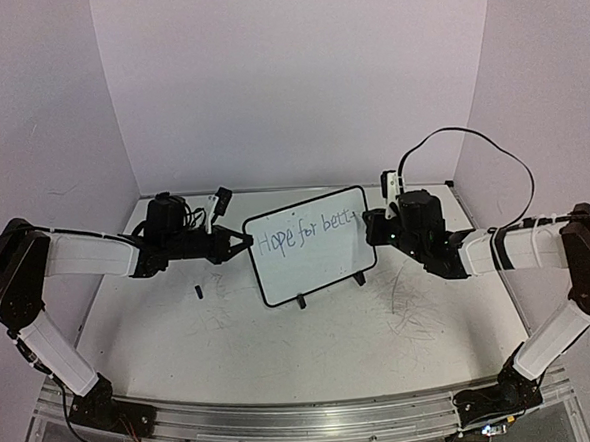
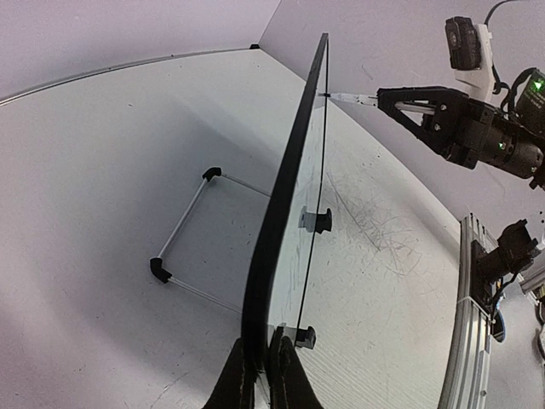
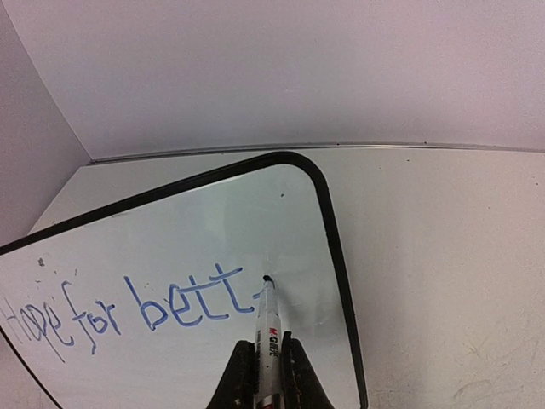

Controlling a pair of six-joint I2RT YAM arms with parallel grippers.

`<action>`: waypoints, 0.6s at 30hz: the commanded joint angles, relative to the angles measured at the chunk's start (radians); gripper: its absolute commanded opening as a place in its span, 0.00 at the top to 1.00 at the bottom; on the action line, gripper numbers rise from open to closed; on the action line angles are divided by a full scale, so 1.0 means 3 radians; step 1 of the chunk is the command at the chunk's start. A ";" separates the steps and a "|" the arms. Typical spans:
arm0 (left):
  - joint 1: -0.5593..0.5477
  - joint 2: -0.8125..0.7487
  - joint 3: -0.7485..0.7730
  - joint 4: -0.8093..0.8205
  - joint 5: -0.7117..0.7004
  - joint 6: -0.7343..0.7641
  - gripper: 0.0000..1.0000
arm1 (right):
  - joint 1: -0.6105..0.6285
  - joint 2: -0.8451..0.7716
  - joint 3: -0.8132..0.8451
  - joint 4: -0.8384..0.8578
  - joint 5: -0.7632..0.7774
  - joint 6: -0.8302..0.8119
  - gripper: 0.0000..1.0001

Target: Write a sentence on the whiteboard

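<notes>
Table: marker on whiteboard reading "Hope for bett".

**Soft, even light; wrist views bend at the edges**

The top external view is bright and diffuse. The walls take a pale lilac cast, and only faint, soft-edged shadows lie on the table below the whiteboard. No harsh glare shows. In the left wrist view the board's black frame bows strongly from 6 to 12 o'clock, and a dull grey shadow spreads beside it toward 9 o'clock. In the right wrist view the blue writing is crisp, while the marker goes slightly soft at 6 o'clock.
</notes>
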 commanded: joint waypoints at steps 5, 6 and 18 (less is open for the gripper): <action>0.0014 -0.0018 0.0036 -0.0154 -0.0181 0.0206 1.00 | -0.0016 -0.0030 0.0065 0.0143 -0.0142 -0.0013 1.00; 0.0014 -0.0019 0.0035 -0.0152 -0.0182 0.0206 1.00 | -0.0015 -0.0025 0.0060 0.0135 -0.0158 -0.0009 1.00; 0.0014 -0.0020 0.0029 -0.0153 -0.0189 0.0211 1.00 | -0.0016 -0.0010 -0.0043 0.0075 -0.0227 0.0017 1.00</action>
